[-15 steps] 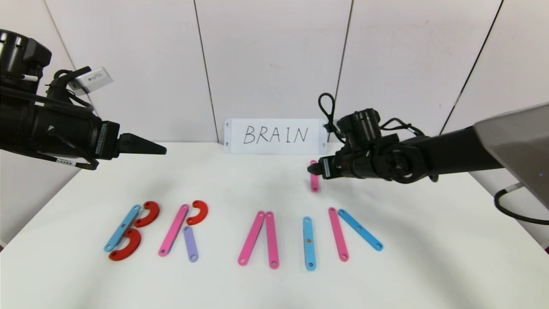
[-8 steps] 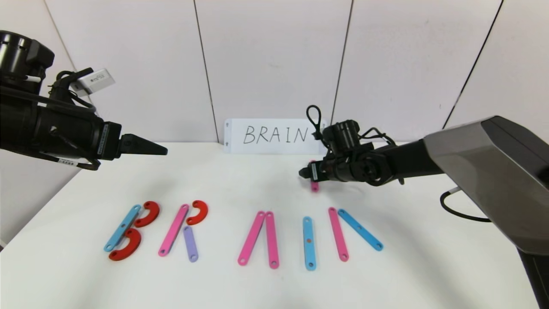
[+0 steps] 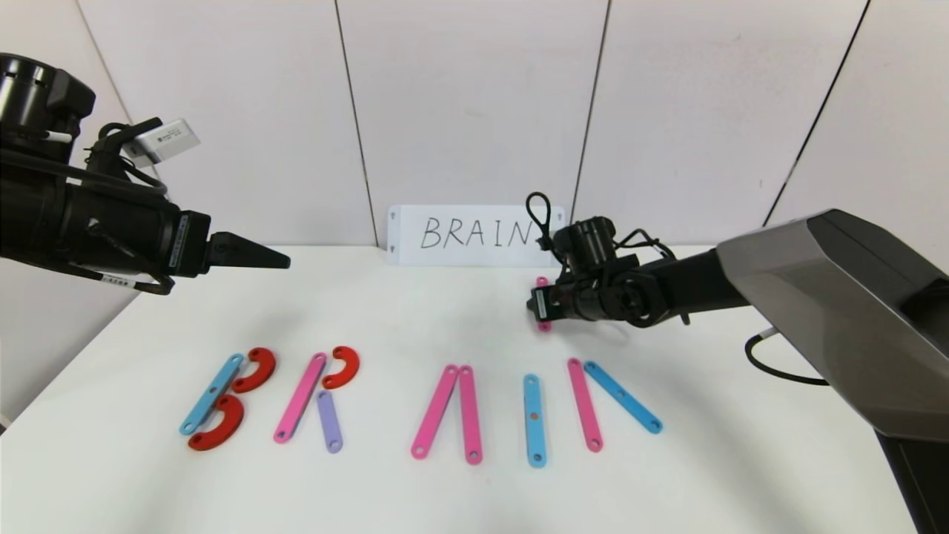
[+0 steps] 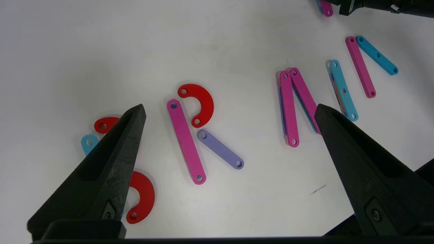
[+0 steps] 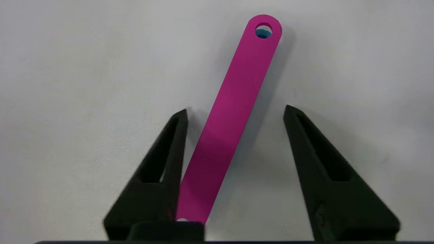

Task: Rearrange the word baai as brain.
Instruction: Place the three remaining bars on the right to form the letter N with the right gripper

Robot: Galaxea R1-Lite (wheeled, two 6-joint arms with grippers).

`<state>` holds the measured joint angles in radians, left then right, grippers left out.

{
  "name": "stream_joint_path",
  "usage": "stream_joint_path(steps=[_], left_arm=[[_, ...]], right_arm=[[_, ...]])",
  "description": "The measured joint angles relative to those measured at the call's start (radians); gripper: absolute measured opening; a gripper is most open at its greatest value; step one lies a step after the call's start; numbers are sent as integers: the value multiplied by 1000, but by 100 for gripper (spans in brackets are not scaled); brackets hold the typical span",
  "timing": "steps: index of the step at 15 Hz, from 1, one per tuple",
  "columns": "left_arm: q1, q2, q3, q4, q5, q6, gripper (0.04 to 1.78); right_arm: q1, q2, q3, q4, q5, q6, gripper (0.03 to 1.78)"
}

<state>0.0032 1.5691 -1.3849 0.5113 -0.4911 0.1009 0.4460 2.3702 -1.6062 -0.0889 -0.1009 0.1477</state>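
Note:
Plastic letters lie in a row on the white table (image 3: 460, 504): a B of a blue strip (image 3: 211, 394) and two red curves (image 3: 256, 368), an R of a pink strip (image 3: 300, 397), a red curve (image 3: 342, 366) and a purple strip (image 3: 329, 421), two pink strips (image 3: 448, 411), a blue strip (image 3: 534, 420), then a pink strip (image 3: 584, 404) and a blue strip (image 3: 623, 396). A loose pink strip (image 5: 234, 112) lies flat behind them, between the open fingers of my right gripper (image 3: 535, 304), close to one finger (image 5: 166, 162). My left gripper (image 3: 278, 259) hangs open and empty above the left side.
A white card (image 3: 474, 235) with handwritten BRAIN stands against the back wall. A black cable (image 3: 786, 371) hangs from my right arm. The left wrist view shows the R pieces (image 4: 185, 140) below its open fingers.
My right gripper has reached left and lowered toward the table, over the loose pink strip. The left arm and the letters have not moved.

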Motion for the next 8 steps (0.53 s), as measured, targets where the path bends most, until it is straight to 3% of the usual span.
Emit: stream_joint_path(steps=[2, 4, 8], left_arm=[[0, 0, 0, 0, 0, 0, 174], [0, 0, 1, 0, 0, 0, 174], [0, 0, 1, 0, 0, 0, 174]], right_arm=[[0, 2, 0, 0, 0, 1, 55], [1, 5, 0, -2, 0, 3, 33], [0, 2, 0, 6, 0, 4, 30]])
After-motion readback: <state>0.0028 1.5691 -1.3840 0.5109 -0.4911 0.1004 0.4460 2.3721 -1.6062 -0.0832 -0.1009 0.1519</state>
